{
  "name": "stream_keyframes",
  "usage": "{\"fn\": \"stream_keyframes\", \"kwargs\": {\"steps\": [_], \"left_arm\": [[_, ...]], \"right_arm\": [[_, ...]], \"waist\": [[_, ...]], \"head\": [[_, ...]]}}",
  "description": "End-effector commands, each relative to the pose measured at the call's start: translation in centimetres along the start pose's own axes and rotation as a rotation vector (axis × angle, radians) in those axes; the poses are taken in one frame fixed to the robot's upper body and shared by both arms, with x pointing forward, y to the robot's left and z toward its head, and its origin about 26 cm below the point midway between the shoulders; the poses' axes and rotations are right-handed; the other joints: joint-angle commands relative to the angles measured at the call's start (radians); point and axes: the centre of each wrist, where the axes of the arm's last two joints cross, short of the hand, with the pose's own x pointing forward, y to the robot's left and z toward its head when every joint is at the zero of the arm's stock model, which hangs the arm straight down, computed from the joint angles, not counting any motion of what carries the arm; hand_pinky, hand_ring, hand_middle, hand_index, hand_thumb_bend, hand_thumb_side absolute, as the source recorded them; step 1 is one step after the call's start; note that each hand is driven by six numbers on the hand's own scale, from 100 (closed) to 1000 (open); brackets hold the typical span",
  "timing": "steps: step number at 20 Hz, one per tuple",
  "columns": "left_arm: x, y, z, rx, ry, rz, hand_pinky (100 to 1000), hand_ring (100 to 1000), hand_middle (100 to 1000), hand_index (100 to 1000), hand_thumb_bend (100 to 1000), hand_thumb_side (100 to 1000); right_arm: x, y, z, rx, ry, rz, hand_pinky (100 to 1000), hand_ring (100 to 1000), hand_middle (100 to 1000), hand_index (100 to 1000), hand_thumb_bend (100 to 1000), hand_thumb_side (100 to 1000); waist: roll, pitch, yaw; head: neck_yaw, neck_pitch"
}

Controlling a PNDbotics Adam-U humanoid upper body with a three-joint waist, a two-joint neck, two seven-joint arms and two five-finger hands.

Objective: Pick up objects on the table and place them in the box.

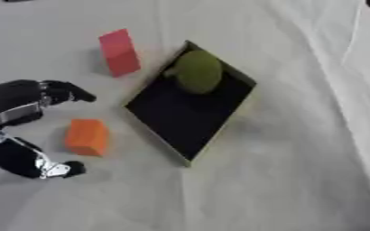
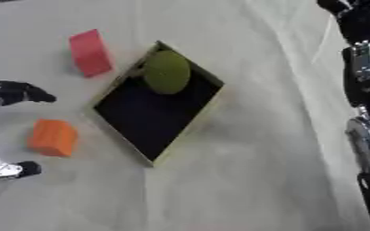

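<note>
Box [image 1: 190, 118] sits in middle of the white cloth [image 1: 283, 180], turned like a diamond w/ one corner toward you, dark inside, pale rim. You have already a green round object [image 1: 197, 71] in it, lying in the far corner and touching the far rim.

Orange block [image 1: 87, 136] is on the cloth left of the box, near its left corner but not touching. Red block [image 1: 119, 52] is further back, just beside the box's upper-left edge, apart from it.

Your left hand [image 1: 30, 106] comes in from the left edge and is spread wide around the orange block: upper fingers [image 1: 68, 91] are above it, the thumb [image 1: 58, 168] below it, block sits in the gap. No contact w/ the block that I can see; the hand holds nothing.

Right arm [image 2: 366, 90] shows in right eye view, along the right edge, and a bit of it in left eye view's top right corner. Its hand is not visible, so I cannot tell its state.
</note>
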Motion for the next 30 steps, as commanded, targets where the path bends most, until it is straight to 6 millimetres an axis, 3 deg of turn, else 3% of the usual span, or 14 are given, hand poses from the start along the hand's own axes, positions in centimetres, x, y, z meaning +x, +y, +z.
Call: {"fn": "stream_keyframes", "kwargs": {"steps": [1,5,11,21,30], "left_arm": [[0.0,0.7,0.7,-0.048,0.014,-0.009,958,906,867,954,480,228],[-0.1,0.9,0.9,-0.074,0.035,0.007,958,907,868,952,460,172],[-0.6,0.7,0.7,-0.085,0.090,-0.011,967,917,878,962,514,155],[-3.3,-0.1,-1.6,-0.105,0.174,-0.014,972,923,885,961,552,152],[-3.6,0.2,-3.2,-0.046,0.136,0.000,965,918,889,955,513,135]], "right_arm": [[0.6,-0.1,-0.5,0.014,-0.027,0.008,875,926,704,810,100,621],[0.6,-0.1,-0.5,0.014,-0.024,0.005,876,927,704,810,100,622],[0.5,0.1,-0.4,0.019,-0.015,-0.002,877,929,704,811,100,623],[0.5,0.2,-0.4,0.021,-0.015,-0.010,878,930,703,811,100,623],[0.5,0.3,-0.4,0.023,-0.012,-0.014,880,932,703,812,100,623]], "waist": [[-0.012,-0.006,-0.001],[-0.012,-0.007,0.001],[-0.013,-0.005,0.001],[-0.014,-0.004,-0.006],[-0.014,-0.001,-0.011]], "head": [[-0.001,-0.010],[0.000,-0.007],[0.004,-0.003],[0.017,-0.004],[0.019,-0.008]]}}
